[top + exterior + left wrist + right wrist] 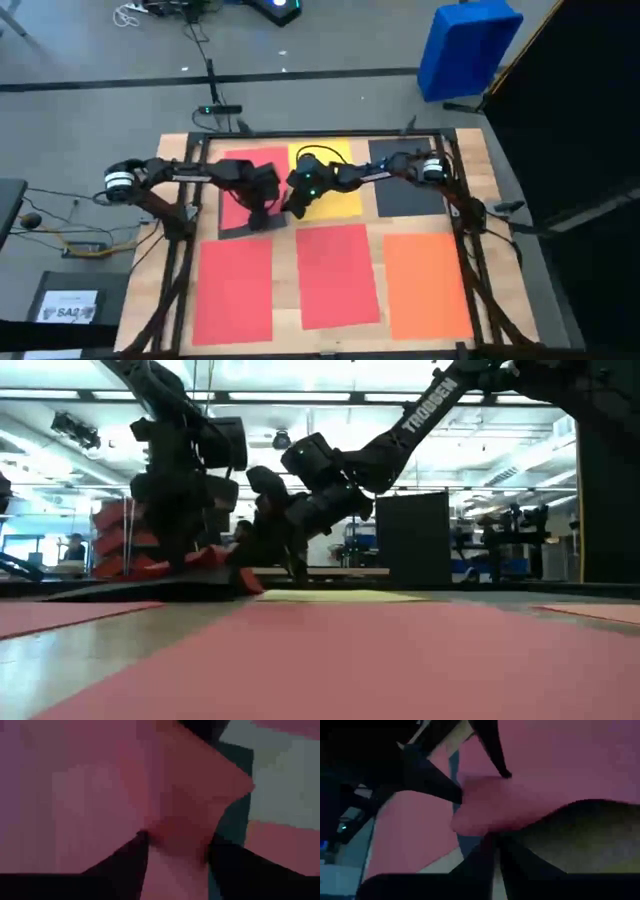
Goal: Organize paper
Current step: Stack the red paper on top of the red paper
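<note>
A red paper sheet (243, 172) lies at the far left on a dark sheet (232, 231). Its near right corner (240, 785) is raised off the dark sheet (235, 822). My left gripper (262, 212) points down over that corner, with a raised fold of the red paper between its fingers. My right gripper (293, 208) reaches in from the right, slanting down, and is shut at the same corner. A yellow sheet (345, 198) and a dark grey sheet (408, 192) lie flat beside it. Two red sheets (235, 290) (337, 277) and an orange sheet (427, 283) lie in the near row. My left gripper has a buckled fold of the red sheet (180, 837) near its near right corner between its two fingers (135, 855), from above. The fold stands up off the dark sheet; the rest lies flat. My right gripper is shut at the raised corner's edge (479, 827), slanting down from the table's right. The fingers themselves hide how much paper sits between them.
The table has dark rails along its left and right sides (470, 250). A blue bin (468, 45) stands on the floor beyond the far right corner. A white-labelled dark box (68, 305) sits off the near left. The wooden tabletop (285, 290) shows between the near sheets.
</note>
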